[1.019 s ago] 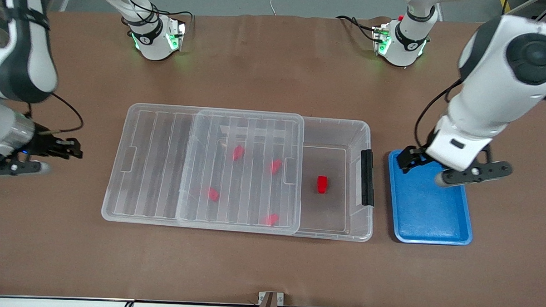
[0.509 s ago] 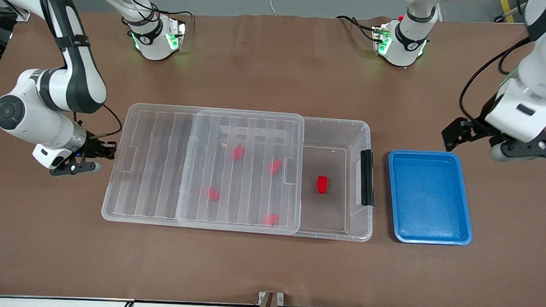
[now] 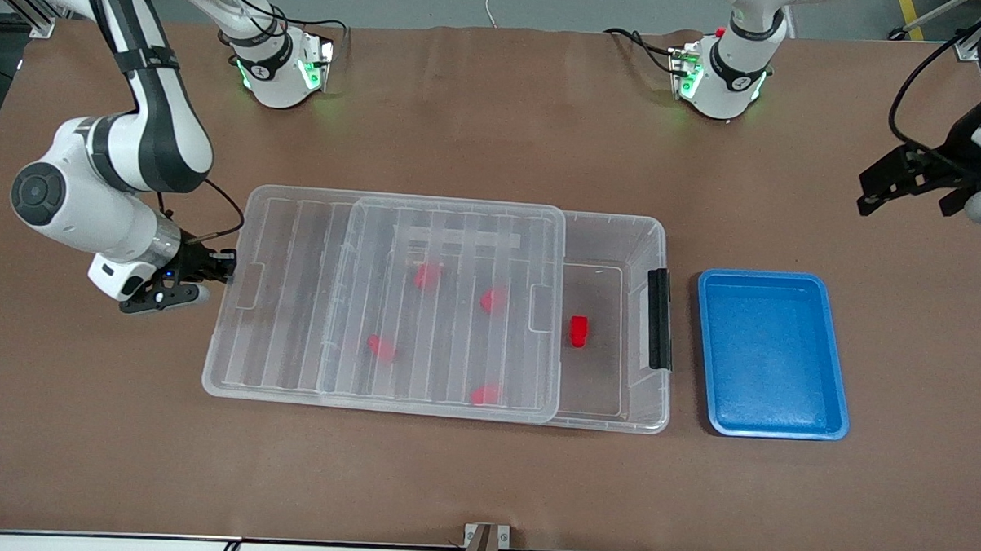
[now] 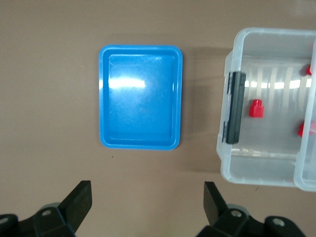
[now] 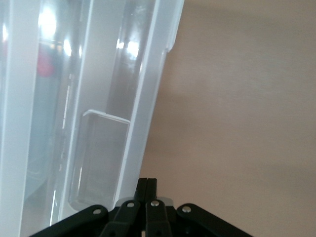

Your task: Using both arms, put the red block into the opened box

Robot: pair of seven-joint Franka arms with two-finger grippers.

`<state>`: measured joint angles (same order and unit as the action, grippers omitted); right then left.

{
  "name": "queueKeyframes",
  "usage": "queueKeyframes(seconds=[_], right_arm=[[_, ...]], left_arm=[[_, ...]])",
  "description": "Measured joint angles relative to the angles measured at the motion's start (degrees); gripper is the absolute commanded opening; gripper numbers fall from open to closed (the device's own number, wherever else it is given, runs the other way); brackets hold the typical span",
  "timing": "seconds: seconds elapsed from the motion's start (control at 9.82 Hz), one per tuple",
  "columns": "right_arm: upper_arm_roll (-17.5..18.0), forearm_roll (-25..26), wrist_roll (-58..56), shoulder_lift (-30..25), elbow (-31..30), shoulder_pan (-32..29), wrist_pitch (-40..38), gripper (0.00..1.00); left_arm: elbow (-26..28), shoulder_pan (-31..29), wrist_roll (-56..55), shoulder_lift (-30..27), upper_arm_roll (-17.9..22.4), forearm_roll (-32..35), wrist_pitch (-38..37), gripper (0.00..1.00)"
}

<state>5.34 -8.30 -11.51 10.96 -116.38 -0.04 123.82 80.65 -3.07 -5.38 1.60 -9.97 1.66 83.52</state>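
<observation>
The red block (image 3: 577, 330) lies inside the clear box (image 3: 615, 223), in the uncovered part by the black latch (image 3: 660, 318); the left wrist view shows that red block (image 4: 256, 108) too. The ribbed lid (image 3: 391, 305) lies over the rest of the box and overhangs toward the right arm's end. My right gripper (image 3: 221, 268) is shut on nothing, its tips against the lid's short edge (image 5: 148, 98). My left gripper (image 3: 910, 188) hangs open in the air over bare table at the left arm's end, holding nothing.
Several other red blocks (image 3: 427, 276) lie in the box under the lid. A blue tray (image 3: 769, 354) sits on the table beside the latch end of the box, also in the left wrist view as the tray (image 4: 140, 96).
My right gripper shut, came to the lid's end and the lid slid toward the left arm's end. My left gripper left the blue tray and rose toward the table's end.
</observation>
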Motion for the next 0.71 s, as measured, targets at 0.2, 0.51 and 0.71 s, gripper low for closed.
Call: queueKeyframes(seconds=[0.2,0.51,0.71], right_arm=[[1.12,-0.87,0.61,0.00,0.48,1.15,0.20,0.03],[1.29,-1.27,4.21,1.11,2.43,4.70,0.51,0.03],[1.43,-1.46,7.55,2.77,4.92,7.48,0.54,0.03]], left_arm=[[4.29,0.64,0.86,-3.35,0.66,-0.32,-0.48,1.00],[6.55,0.95,0.87,-5.00,0.51,-0.61,-0.48,1.00],[6.58,0.96,0.87,-5.01,0.44,-0.61,-0.47,1.00]])
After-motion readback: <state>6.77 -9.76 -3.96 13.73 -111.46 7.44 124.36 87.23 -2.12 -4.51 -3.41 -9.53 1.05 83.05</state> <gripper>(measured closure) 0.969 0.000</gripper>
